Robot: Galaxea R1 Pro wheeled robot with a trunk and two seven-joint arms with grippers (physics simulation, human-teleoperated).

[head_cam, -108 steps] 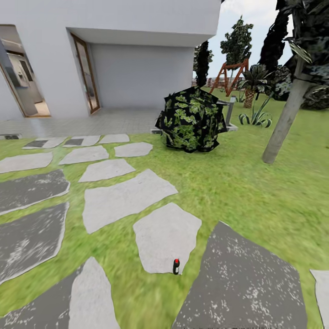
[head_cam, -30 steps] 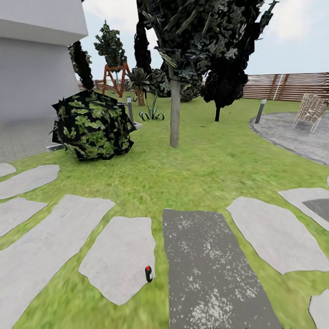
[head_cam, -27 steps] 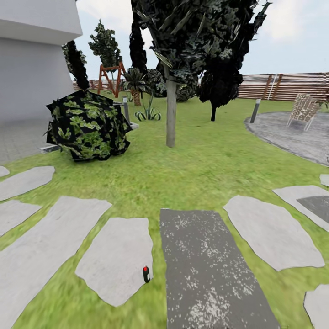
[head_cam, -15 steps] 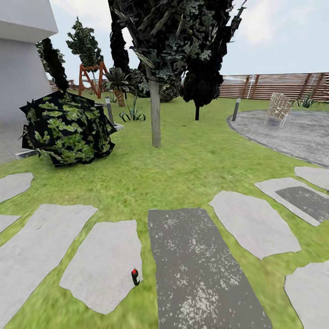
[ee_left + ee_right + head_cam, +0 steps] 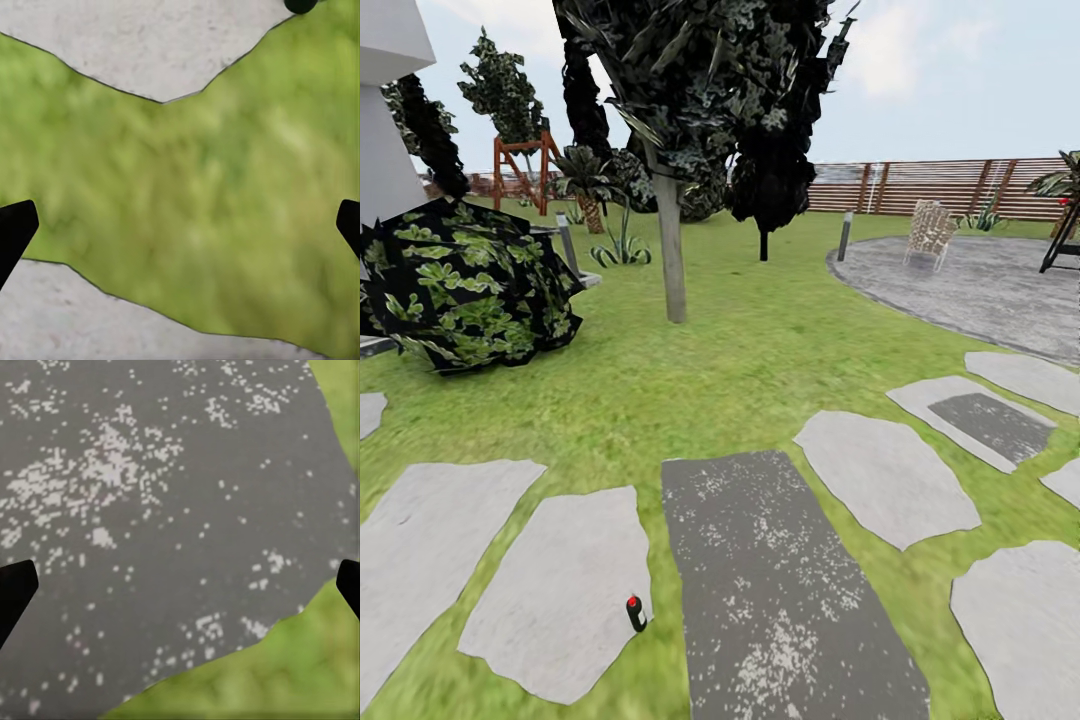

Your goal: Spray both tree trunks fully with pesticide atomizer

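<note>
The step in hand is judged to be the approach: the pesticide atomizer [image 5: 635, 613] has not yet been picked up. It is seen standing upright at the near edge of a pale stepping stone [image 5: 560, 590], near and slightly left of centre in the head view, just beside the grass strip that separates this stone from the dark slab [image 5: 780, 590].

The left gripper [image 5: 180, 225] is seen from its wrist camera with the two black fingertips set wide apart at the frame edges, nothing between them; grass and pale stone lie beneath. A small dark object at the frame edge may be the atomizer — this cannot be confirmed. The right gripper [image 5: 180, 585] is likewise spread wide and empty, held over the dark speckled slab.

The next move is judged to call for the base to be brought closer and an arm lowered so that the jaws straddle the small bottle — the left arm appears the better placed.

Count of items noted:
- Atomizers: one.
- Thick pale tree trunk [image 5: 671, 250]: one clearly identified, far, left of centre on the lawn [image 5: 760, 340]. The second task tree cannot be made out with certainty.
- Thin-stemmed black tree [image 5: 764, 190]: one, farther off, just right of the trunk.
- Round bush [image 5: 465, 285]: one, far left.
- Fence [image 5: 950, 187]: one run, far right.

No pale specks are seen on the trunk.
</note>
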